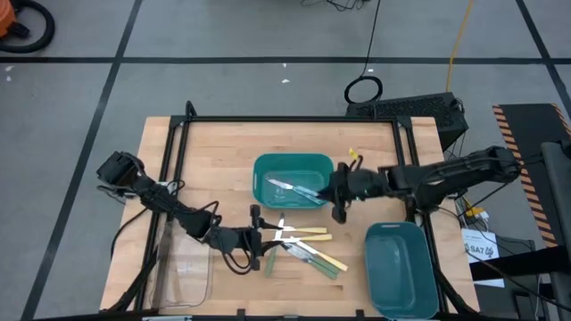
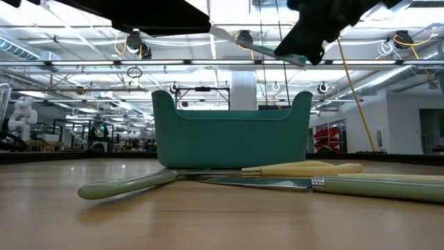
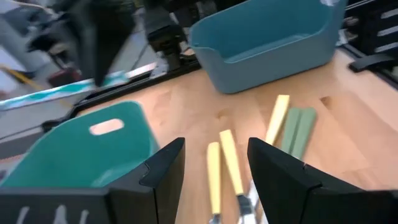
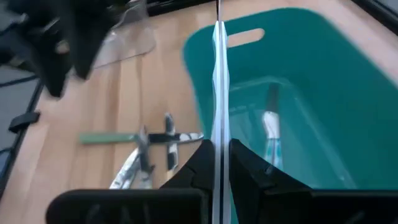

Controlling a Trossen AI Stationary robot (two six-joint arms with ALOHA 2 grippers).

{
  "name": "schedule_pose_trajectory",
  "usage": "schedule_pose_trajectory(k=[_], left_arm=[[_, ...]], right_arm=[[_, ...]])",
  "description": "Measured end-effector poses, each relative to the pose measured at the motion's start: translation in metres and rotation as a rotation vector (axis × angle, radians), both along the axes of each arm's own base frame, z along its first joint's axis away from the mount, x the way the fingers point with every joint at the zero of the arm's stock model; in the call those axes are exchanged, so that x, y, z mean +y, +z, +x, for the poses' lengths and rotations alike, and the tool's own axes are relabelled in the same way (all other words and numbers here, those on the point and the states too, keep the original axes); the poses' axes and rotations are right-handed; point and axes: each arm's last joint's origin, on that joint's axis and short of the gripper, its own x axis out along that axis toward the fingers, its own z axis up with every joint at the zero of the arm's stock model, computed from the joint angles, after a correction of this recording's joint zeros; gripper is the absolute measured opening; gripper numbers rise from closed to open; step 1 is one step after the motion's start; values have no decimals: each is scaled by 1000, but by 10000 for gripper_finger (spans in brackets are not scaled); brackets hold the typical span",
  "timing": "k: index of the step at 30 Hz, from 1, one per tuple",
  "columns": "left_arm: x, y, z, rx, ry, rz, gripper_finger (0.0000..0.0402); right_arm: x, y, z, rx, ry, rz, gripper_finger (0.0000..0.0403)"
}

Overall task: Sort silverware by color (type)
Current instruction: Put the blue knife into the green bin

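Note:
Several cutlery pieces lie in a loose pile on the table (image 1: 303, 245): pale yellow handles (image 3: 230, 162) and light green handles (image 3: 298, 130), also seen flat on the wood in the low view (image 2: 305, 168). My left gripper (image 3: 214, 168) is open and hovers well above the yellow-handled pieces at the pile's left end (image 1: 266, 239). My right gripper (image 4: 219, 158) is shut on a slim bluish piece (image 4: 219, 93) above the teal bin (image 1: 290, 178). Another bluish piece (image 4: 272, 124) lies on that bin's floor. My right gripper pinches the bluish piece (image 4: 218, 134) between its two fingers, seen edge on. It comes from the table's right, slanting down, and the piece runs on forward along the fingers. The piece is lifted clear above the bin's opening (image 2: 270, 52). The fingers hide the gripped part.
A second teal bin (image 1: 397, 267) stands at the near right of the table. A clear container (image 1: 183, 267) sits at the near left, beside my left arm. A black frame rail (image 1: 294, 119) runs along the far edge. Bare wood lies between the bins and the pile.

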Motion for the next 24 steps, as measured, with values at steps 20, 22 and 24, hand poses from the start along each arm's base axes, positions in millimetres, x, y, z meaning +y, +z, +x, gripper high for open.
schedule_pose_trajectory(k=[20, 22, 24], left_arm=[[39, 45, -38, 175, -16, -86, 184], [43, 47, -46, 214, 18, -94, 184], [44, 46, -49, 231, 49, -112, 184]], right_arm=[[-67, 5, 37, 354, -117, 22, 20], [-70, 3, 44, 393, -115, 21, 20], [-71, -1, 52, 421, -112, 22, 20]])
